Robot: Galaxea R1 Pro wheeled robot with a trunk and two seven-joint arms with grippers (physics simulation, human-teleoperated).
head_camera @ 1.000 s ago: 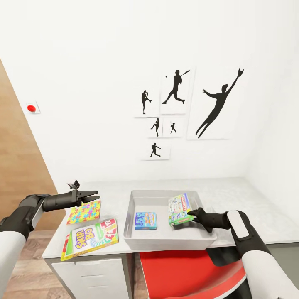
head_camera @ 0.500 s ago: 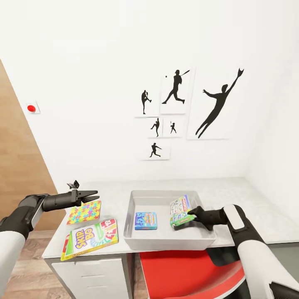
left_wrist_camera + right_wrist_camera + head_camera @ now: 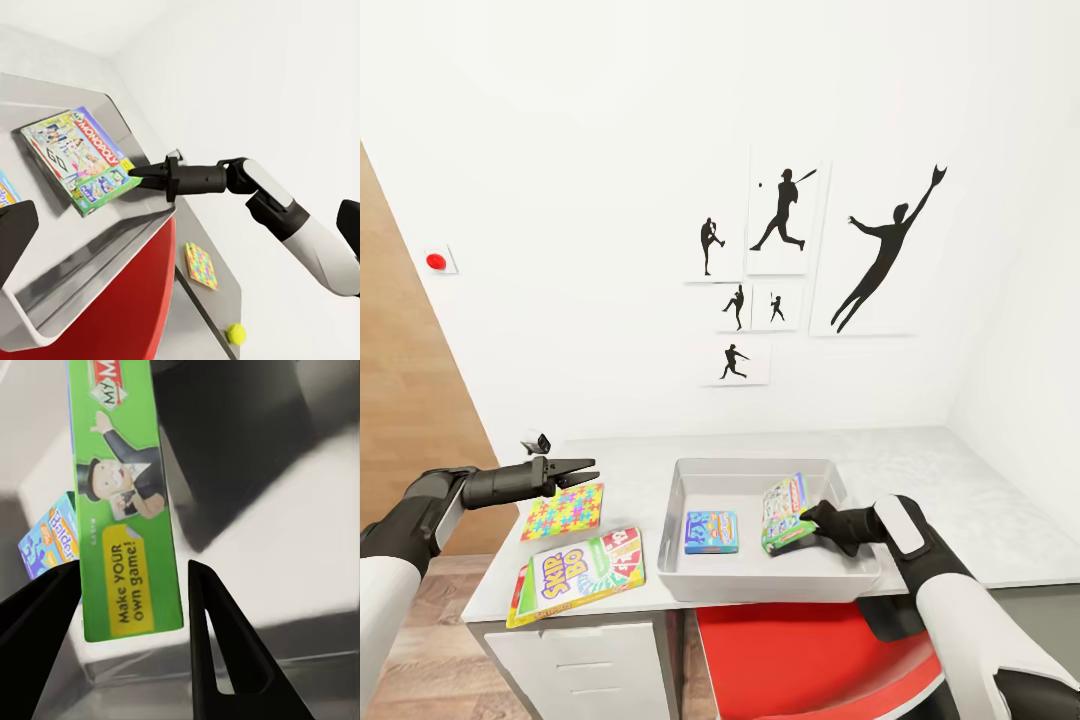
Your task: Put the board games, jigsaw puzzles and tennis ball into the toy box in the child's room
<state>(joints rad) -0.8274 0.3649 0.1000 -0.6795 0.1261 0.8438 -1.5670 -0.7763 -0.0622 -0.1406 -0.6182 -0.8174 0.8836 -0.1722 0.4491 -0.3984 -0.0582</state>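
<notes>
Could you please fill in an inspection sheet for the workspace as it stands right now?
Surface: pale grey table.
Job's things: toy box on the table, holding a blue board game lying flat; Monopoly game tilted over the box; Skip-Bo game and a jigsaw puzzle on the table outside the box; second puzzle and tennis ball also outside it.
Clutter: nothing seen.
Grippers: right gripper open around the Monopoly game; left gripper open above the puzzle.
Cables: nothing seen.
Surroundings: white wall with sports silhouettes.
</notes>
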